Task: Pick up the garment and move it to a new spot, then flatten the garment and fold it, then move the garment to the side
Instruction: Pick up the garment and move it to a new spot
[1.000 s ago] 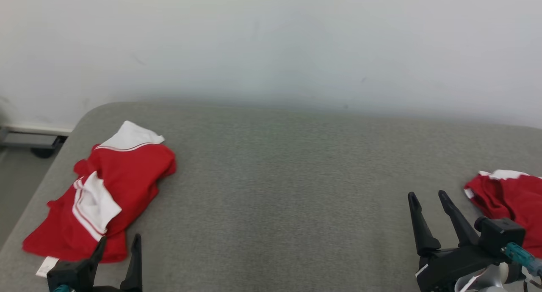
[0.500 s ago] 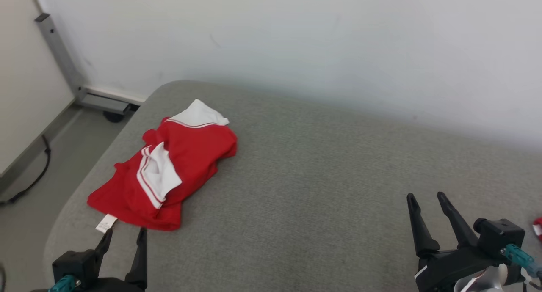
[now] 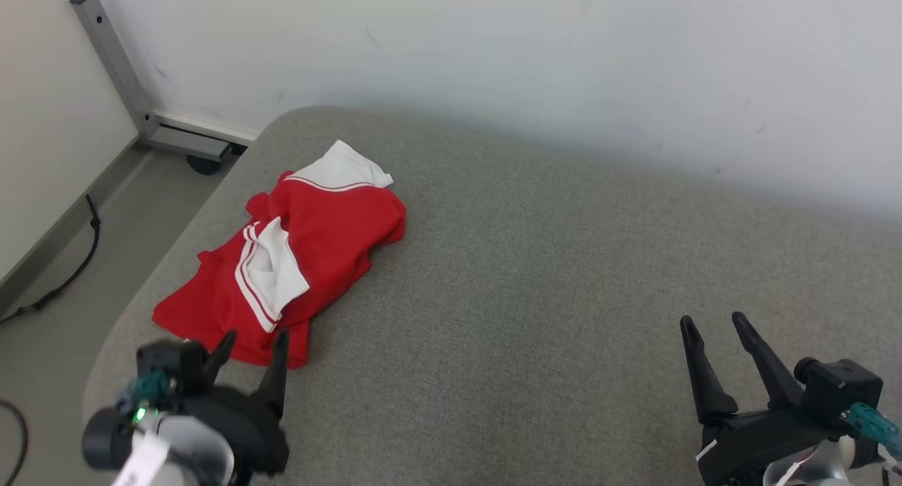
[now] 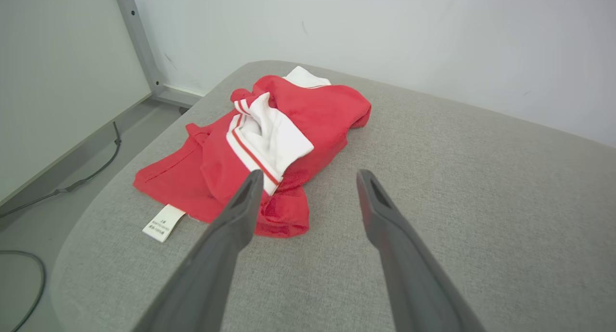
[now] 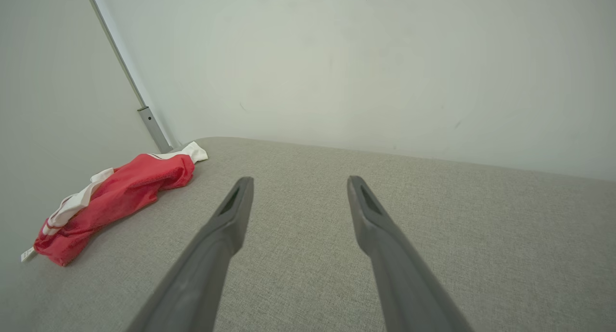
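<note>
Where the grey fabric-covered counter (image 3: pixel 535 275) rounds off at its left end, the following are on view.

1. Garment (image 3: pixel 310 253): red, with white panels edged in thin red stripes. It lies crumpled in a loose heap on the counter's left part, near the rounded corner, and is held by nothing. One white panel sits on top at the middle, another pokes out at the wall side.

2. Label (image 4: pixel 163 223): a small white tag sewn to the garment's near hem, lying flat on the counter. It carries dark print, too small to read. No brand or other writing shows on the cloth.

3. Left hand (image 3: pixel 255 335): fingers spread, nothing between them. The tips are at the garment's near edge; whether they touch the cloth cannot be told. A small green light (image 3: pixel 139 413) glows on the wrist.

4. Right hand (image 3: pixel 712 319): fingers spread and empty, over bare counter on the right, well apart from the garment.

5. Surroundings: white wall (image 3: pixel 564 63) behind; a grey metal post (image 3: pixel 113 56) at the far left; a black cable (image 3: pixel 63 275) on the floor.
</note>
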Robot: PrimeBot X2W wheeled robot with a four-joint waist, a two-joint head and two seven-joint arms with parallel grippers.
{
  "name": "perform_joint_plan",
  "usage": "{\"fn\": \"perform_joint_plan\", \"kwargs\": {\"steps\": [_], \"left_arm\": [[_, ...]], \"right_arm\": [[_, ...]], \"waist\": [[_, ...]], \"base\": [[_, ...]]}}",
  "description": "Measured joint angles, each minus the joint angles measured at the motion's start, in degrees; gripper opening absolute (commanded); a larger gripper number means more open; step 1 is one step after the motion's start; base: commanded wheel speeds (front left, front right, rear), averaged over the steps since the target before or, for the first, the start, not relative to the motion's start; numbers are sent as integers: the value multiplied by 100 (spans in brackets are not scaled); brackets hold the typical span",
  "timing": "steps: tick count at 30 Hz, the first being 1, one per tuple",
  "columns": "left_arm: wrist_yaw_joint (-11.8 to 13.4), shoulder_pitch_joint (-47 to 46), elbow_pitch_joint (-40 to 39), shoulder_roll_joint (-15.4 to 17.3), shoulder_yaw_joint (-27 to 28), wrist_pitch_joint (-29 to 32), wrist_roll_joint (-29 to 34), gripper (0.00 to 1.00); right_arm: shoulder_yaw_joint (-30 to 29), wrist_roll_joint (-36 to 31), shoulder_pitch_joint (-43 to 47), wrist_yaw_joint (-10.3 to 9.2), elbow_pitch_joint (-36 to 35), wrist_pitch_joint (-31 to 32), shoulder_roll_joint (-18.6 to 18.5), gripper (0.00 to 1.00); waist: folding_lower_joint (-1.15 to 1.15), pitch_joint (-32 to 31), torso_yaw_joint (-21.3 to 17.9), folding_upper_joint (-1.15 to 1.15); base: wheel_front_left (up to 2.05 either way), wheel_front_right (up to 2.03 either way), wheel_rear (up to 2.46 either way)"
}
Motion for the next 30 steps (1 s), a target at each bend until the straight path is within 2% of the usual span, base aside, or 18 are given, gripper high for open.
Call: {"fn": "perform_joint_plan", "kwargs": {"steps": [3,14,24,30], "left_arm": [[-87,-585,423,-102,-22,277,-130,100],[-134,-2280,1679,-137,172,1547,-320,100],[-119,-3331,2430,154,392,2425,-483,100],[76,-3593,2910,290,363,2904,-367,100]], "right_arm": [[34,-101,-2,0,-208,91,-118,100],[74,-409,-42,3,-1204,591,-608,100],[57,-530,-219,26,-1837,1061,-890,100],[2,-537,-285,27,-2082,1291,-1025,100]], "waist": [[0,130,-13,0],[1,801,-263,0],[1,1526,-673,1],[2,1967,-955,0]], "base": [[0,0,0],[0,0,0],[0,0,0],[0,0,0]]}}
